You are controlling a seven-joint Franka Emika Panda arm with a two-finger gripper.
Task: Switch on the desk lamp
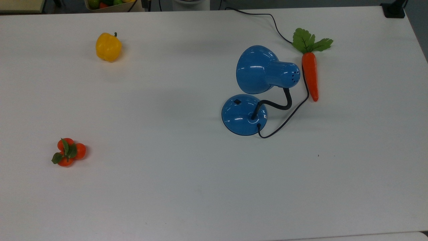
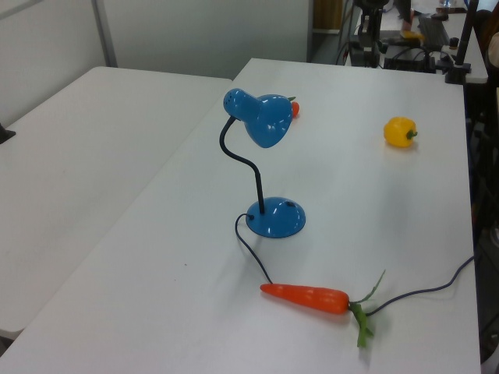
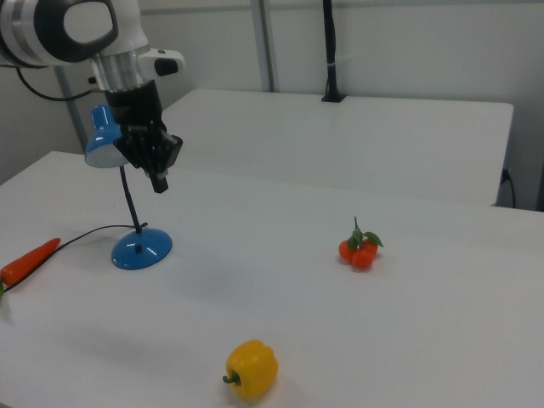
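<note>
The desk lamp stands on the white table (image 1: 187, 187), unlit. Its blue shade (image 1: 255, 68) leans over the round blue base (image 1: 244, 117), and the small black square switch (image 1: 237, 101) sits on the base's edge nearest the shade. A black bendy neck (image 1: 284, 102) joins them. In the left view the shade (image 2: 265, 121) is well above the base (image 2: 275, 218). In the right view my gripper (image 3: 160, 180) hangs shut and holds nothing. There it overlaps the shade's (image 3: 98, 146) right side, well above the base (image 3: 142, 247).
A toy carrot (image 1: 310, 75) lies on the lamp's right in the top view, with the black cord (image 1: 284, 122) running past it. A yellow pepper (image 1: 108, 47) sits at the top view's upper left. A cluster of small tomatoes (image 1: 68, 152) lies at its lower left.
</note>
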